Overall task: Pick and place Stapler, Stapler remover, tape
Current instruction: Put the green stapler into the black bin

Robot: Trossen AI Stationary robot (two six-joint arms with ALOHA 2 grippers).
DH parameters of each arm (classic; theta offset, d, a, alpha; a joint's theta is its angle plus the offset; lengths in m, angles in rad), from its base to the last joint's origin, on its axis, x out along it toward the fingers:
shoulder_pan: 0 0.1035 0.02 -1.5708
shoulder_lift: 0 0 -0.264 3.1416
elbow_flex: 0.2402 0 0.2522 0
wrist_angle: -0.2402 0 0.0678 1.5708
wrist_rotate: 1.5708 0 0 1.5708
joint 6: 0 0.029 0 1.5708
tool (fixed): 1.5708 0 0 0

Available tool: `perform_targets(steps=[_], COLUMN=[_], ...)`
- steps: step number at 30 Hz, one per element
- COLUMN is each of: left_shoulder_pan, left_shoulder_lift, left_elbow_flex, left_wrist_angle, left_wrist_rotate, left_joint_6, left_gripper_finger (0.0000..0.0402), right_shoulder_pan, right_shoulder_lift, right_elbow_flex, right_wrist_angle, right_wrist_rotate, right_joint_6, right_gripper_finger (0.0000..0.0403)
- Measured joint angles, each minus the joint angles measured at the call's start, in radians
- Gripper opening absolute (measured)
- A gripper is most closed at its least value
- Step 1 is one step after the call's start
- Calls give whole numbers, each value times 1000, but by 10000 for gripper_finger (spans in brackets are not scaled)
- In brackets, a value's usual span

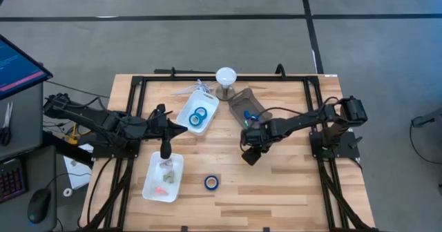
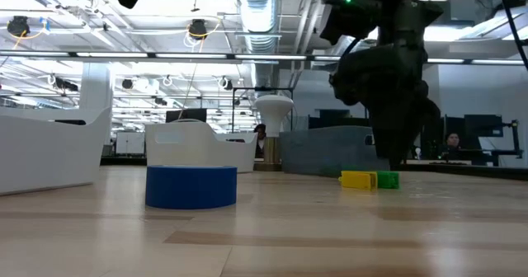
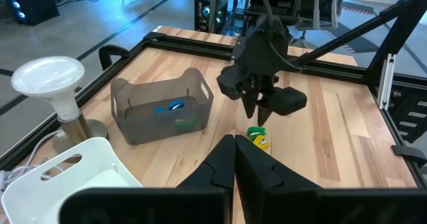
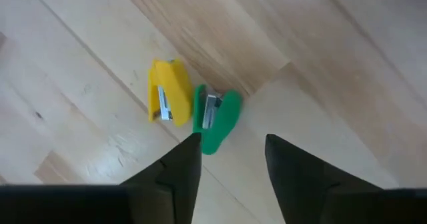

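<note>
- The right tool (image 4: 230,164) was held just above the wooden worktop (image 1: 276,190), right of its middle, with its fingers parted and nothing gripped between them.
- Two small staplers lay side by side and touching on the worktop just below that tool: a yellow stapler (image 4: 165,91) and a green stapler (image 4: 217,121).
- The left tool (image 3: 233,174) was seen with its fingers pressed together and nothing held, held high and nearly level beyond a white tray (image 1: 153,187) near the front left of the worktop.
- Small items that could not be told apart were seen in that tray.
- One blue tape roll (image 1: 211,183) lay alone on the worktop towards the front edge, near the middle.
- Two more blue tape rolls (image 1: 199,116) were seen inside a second white tray (image 1: 185,111) towards the back edge.
- A clear grey bin (image 3: 160,107) with small blue and green things in it stood near the back edge, beside a white lamp (image 1: 226,76).
</note>
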Motion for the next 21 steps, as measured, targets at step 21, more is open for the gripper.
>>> perform_targets(steps=[21], left_shoulder_pan=[0], left_shoulder_lift=[0], left_elbow_flex=[0], left_wrist_angle=[-1], left_wrist_rotate=[0], left_joint_6=[0], left_gripper_finger=[2], right_shoulder_pan=[21], right_shoulder_lift=[50], right_elbow_flex=[-17], right_wrist_angle=[47], right_wrist_rotate=[51], right_joint_6=[25], right_gripper_finger=[129])
